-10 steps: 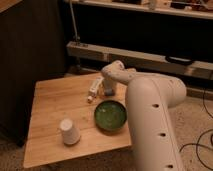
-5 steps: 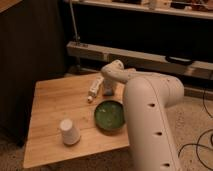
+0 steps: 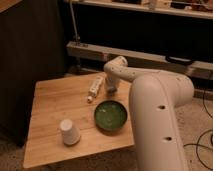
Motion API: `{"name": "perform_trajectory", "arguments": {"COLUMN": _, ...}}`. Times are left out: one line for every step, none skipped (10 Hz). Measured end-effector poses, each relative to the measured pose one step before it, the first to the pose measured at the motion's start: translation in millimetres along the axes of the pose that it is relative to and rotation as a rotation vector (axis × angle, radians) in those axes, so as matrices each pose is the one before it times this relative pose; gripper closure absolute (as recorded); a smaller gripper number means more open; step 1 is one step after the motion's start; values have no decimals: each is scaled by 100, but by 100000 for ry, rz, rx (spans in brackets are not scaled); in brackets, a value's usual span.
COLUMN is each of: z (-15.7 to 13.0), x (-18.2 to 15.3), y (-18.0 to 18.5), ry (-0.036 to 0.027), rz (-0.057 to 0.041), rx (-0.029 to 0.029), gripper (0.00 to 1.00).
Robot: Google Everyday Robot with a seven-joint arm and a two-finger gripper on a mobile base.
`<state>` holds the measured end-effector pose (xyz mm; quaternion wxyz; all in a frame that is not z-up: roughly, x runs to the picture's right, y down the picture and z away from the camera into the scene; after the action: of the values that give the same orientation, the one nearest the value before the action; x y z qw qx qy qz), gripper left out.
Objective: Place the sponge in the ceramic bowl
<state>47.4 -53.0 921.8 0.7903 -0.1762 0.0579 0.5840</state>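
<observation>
So here's the setup: small wooden table (image 3: 50, 107) with a dark cabinet-ish panel (image 3: 27, 55) on its left and a grey metal rail (image 3: 160, 56) running behind it. The robot's fat white arm (image 3: 157, 117) comes up from the bottom right, bends over the table's far edge, and the end effector (image 3: 111, 90) hangs down low at the far side of the table, just beside the right side of a white tube (image 3: 96, 85) that lies flat on the wood. Honestly I can't tell how far open the end effector is or whether it has hold of anything, since the wrist blocks that spot. I can't pick out the sponge anywhere either. It isn't showing in the ceramic bowl (image 3: 110, 117), which sits just in front of the end effector near the middle of the table, glossy green inside, dark rim, upright. If the sponge is on the table, it's hidden behind the end effector. There's also a white upturned cup (image 3: 69, 132) standing on the near left part of the table, well apart from the bowl and tube.
</observation>
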Motion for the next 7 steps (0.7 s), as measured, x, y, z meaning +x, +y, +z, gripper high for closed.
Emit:
{"name": "perform_trajectory", "arguments": {"z": -2201, "x": -359, "y": 37, "ry": -1785, "rz": -1902, "rx": -1611, "gripper": 56}}
{"name": "perform_trajectory", "arguments": {"z": -2353, "x": -219, "y": 255, "ry": -1800, "rz": -2505, "rx": -1964, "gripper": 56}}
{"name": "perform_trajectory", "arguments": {"z": -3096, "x": 96, "y": 578, "ry": -1873, "rz": -4295, "rx": -2776, "gripper": 56}}
{"name": "perform_trajectory", "arguments": {"z": -2343, "x": 702, "y": 1009, "ry": -845, "rz": -3232, "rx": -2845, "gripper": 56}}
{"name": "perform_trajectory", "arguments": {"z": -1878, "x": 1146, "y": 1241, "ry": -370, "rz": -2482, "rx": -2752, "gripper": 56}}
{"name": "perform_trajectory", "arguments": {"z": -1622, "x": 1754, "y": 1681, "ry": 80, "rz": -2951, "rx": -2976, "gripper": 56}}
{"name": "perform_trajectory", "arguments": {"z": -1121, "x": 1646, "y": 1391, "ry": 478, "rz": -2328, "rx": -2339, "gripper": 56}}
